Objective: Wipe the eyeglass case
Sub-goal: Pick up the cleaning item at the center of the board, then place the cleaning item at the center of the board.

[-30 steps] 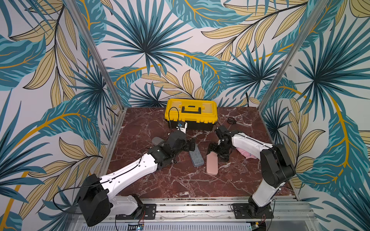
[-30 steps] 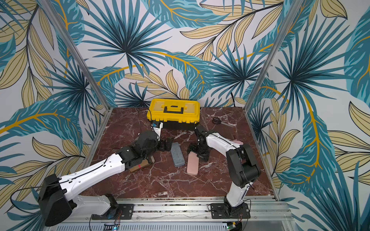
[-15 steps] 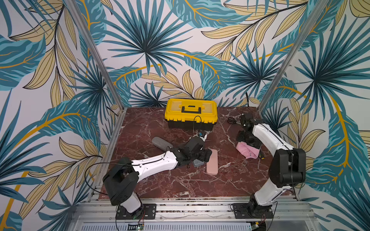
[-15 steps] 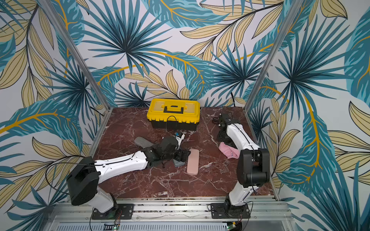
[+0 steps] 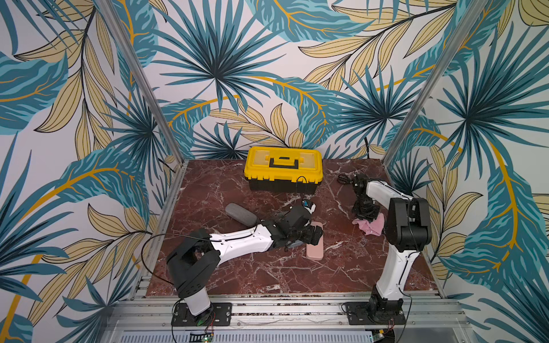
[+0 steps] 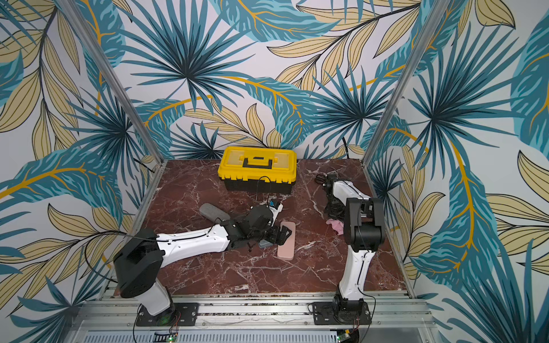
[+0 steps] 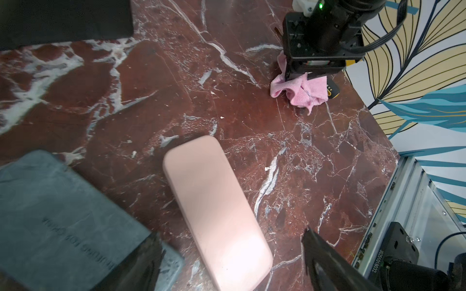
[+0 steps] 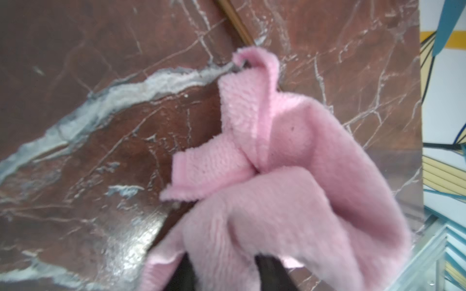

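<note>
The right gripper [image 7: 298, 75] pinches a crumpled pink wiping cloth [image 7: 302, 94] while the open left gripper [image 7: 230, 241] straddles the flat pink eyeglass case [image 7: 214, 201], presumably to steady it.

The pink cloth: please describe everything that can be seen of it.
The pink cloth looks like soft, fuzzy microfibre with a hemmed edge. It is crumpled into thick folds, not spread flat. It lies on the red marble table, near the right wall. The right gripper stands over it, jaws pinching a bunch of folds; the rest touches the table.
</note>
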Robot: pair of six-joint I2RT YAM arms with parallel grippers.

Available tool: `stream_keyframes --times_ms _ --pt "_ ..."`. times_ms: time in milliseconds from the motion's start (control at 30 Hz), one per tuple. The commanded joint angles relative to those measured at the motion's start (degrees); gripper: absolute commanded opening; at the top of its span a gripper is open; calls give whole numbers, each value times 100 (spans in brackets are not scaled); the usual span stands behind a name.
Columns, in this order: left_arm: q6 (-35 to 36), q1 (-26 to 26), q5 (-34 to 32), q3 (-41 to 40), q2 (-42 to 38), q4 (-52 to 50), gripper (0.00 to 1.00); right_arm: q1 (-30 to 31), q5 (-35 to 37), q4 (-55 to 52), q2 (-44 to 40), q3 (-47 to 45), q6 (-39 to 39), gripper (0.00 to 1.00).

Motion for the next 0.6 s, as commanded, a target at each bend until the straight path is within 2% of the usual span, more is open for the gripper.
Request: stream_keyframes --times_ms 0,67,133,267,400,500,567 --pt "-131 -151 175 410 352 -110 92 180 265 -272 -856 -201 -67 17" --pt "-170 -241 107 596 603 -249 97 309 297 -480 -1391 -301 -65 11" --pt "-231 -316 32 748 831 -330 100 347 -179 -491 -2064 -534 0 9" --pt "-312 -366 -154 1086 1222 -591 100 341 -2207 289 -3426 -1474 339 10" --pt "-274 -441 -741 1463 1490 -1321 100 200 -3758 1281 -3699 -2530 986 11" --pt "-346 -493 -798 1430 1535 -1391 100 -122 -3575 1087 -3441 -2824 977 10" --pt "-370 -554 -823 1469 1607 -1460 100 -309 -3125 655 -3303 -2798 882 10"
